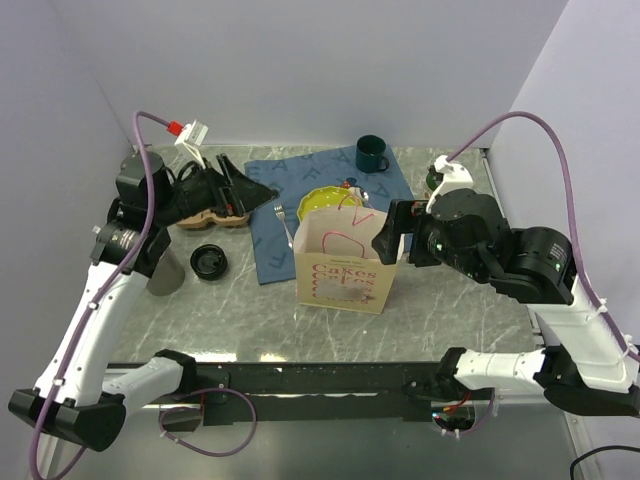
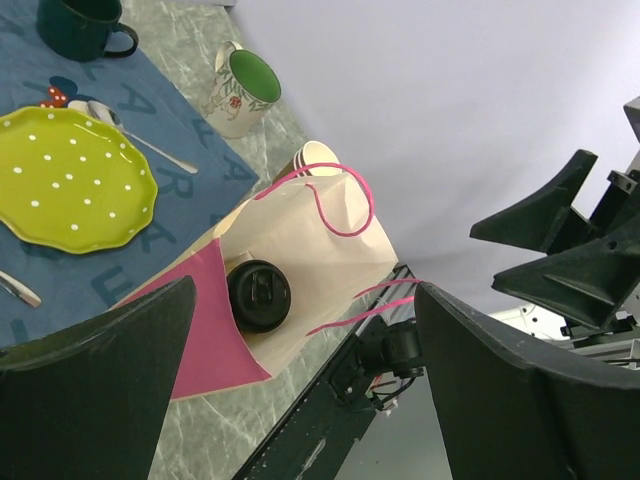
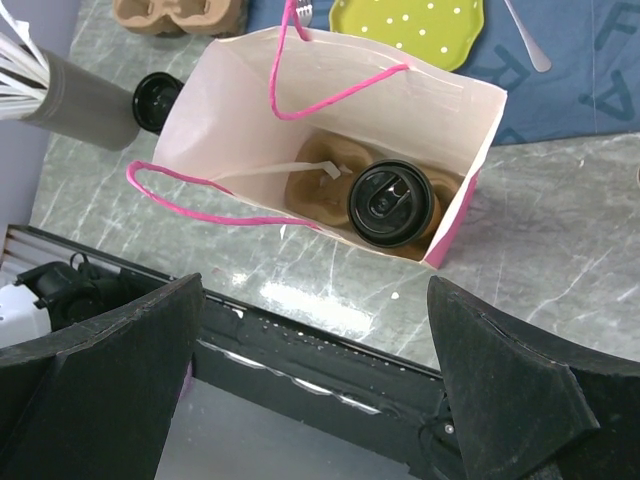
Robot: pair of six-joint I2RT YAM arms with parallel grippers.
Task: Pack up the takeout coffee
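Grey marbled table (image 1: 250, 320), white walls. Takeout coffee (image 3: 391, 203) upright inside paper bag (image 3: 250, 110). Prob. light, thin-walled, crushable, w/ slick lid: best taken gently round paper wall below lid. L gripper (image 1: 240, 190) & R gripper (image 1: 395, 232) spread wide, empty.

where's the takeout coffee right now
Right wrist view: the takeout coffee stands inside the pink-handled paper bag, in a brown cup carrier; the bag is mid-table, beside the yellow-green plate.
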